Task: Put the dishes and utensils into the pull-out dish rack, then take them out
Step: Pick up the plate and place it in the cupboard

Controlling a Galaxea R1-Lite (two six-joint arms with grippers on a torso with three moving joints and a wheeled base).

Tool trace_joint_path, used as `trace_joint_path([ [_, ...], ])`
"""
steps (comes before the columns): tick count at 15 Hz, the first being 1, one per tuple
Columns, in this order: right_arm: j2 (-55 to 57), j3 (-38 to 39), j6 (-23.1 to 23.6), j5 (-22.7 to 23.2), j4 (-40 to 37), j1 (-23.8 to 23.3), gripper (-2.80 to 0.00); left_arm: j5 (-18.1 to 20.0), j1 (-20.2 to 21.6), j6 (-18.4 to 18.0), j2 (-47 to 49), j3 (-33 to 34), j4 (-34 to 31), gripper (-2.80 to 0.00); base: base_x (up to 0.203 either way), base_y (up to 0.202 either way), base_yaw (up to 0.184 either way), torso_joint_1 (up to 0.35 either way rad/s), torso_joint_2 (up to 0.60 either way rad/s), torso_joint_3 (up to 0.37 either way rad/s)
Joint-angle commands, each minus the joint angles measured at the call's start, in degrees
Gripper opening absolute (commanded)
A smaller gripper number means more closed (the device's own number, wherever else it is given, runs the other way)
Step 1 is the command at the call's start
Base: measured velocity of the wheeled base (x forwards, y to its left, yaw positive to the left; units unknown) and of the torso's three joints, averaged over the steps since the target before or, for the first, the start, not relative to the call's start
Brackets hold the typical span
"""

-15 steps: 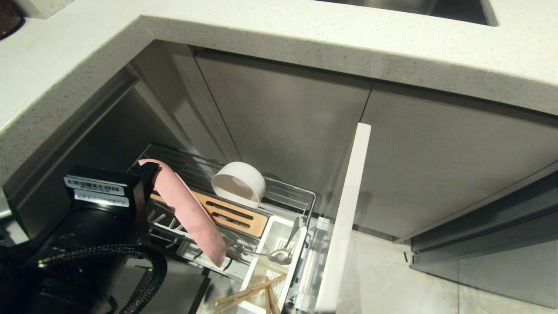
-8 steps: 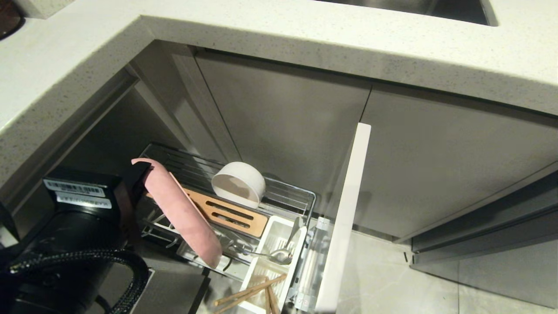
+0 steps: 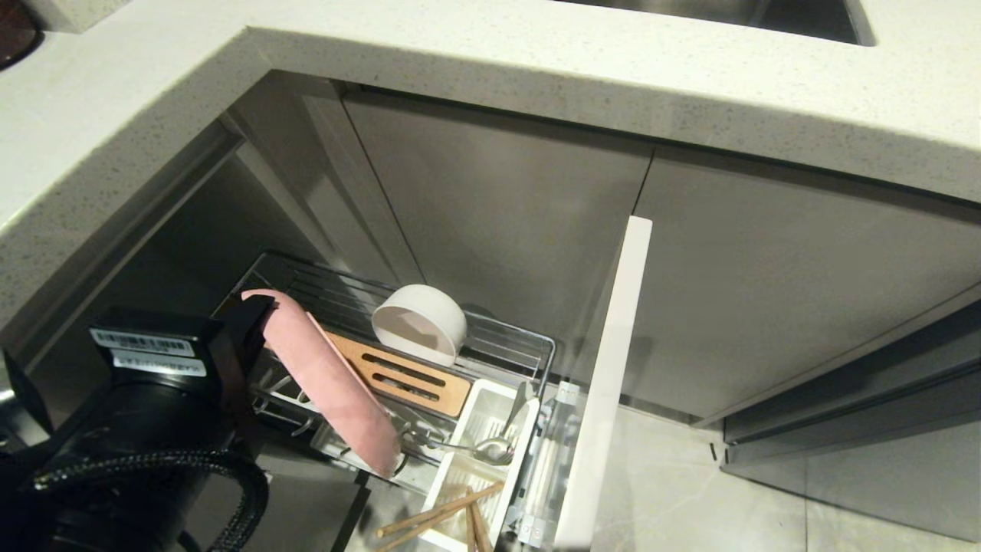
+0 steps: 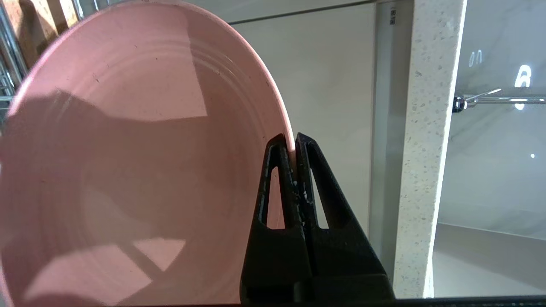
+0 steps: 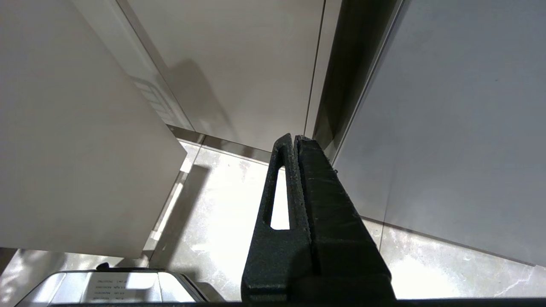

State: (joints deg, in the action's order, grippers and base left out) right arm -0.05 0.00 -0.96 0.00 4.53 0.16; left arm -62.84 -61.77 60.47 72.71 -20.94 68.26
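Observation:
My left gripper is shut on the rim of the pale-pink plate, which it holds on edge, tilted, over the near side of the pull-out dish rack. The off-white bowl lies on its side by the wooden plate-holder strip. A silver spoon rests in the white caddy, and the wooden chopsticks lie at the caddy's near end. My right gripper is shut on nothing, parked low over the floor, away from the rack.
The pale grey drawer front stands open to the right of the rack. A speckled countertop overhangs the cabinet, with the sink edge at the back. Closed cabinet doors lie behind, tiled floor to the right.
The left arm shifted the plate slightly toward me and left, then back to the right and a little lower. Bowl, spoon and chopsticks have not moved.

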Motion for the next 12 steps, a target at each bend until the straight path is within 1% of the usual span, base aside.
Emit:
trace_joint_path([
  [1, 0.0, 1.5, 0.0, 0.0, 0.0, 0.0, -2.80, -0.5, 0.1, 0.7, 0.9, 0.0, 0.3, -2.80, 0.000, 0.000, 0.000, 0.000, 0.00, 0.000],
  [6, 0.0, 1.5, 0.0, 0.0, 0.0, 0.0, -2.80, -0.8, 0.2, 1.0, 1.1, 0.3, 0.3, -2.80, 0.000, 0.000, 0.000, 0.000, 0.00, 0.000],
  [7, 0.0, 1.5, 0.0, 0.0, 0.0, 0.0, -2.80, -0.9, 0.9, 1.0, 1.2, 0.3, 0.1, -2.80, 0.000, 0.000, 0.000, 0.000, 0.00, 0.000],
  [9, 0.0, 1.5, 0.0, 0.0, 0.0, 0.0, -2.80, -0.9, 2.1, 1.6, 1.5, 0.3, -2.1, -2.80, 0.000, 0.000, 0.000, 0.000, 0.00, 0.000],
  [12, 0.0, 1.5, 0.0, 0.0, 0.0, 0.0, -2.80, -2.2, 2.7, 3.2, 2.4, 0.3, -5.6, -2.80, 0.000, 0.000, 0.000, 0.000, 0.00, 0.000],
])
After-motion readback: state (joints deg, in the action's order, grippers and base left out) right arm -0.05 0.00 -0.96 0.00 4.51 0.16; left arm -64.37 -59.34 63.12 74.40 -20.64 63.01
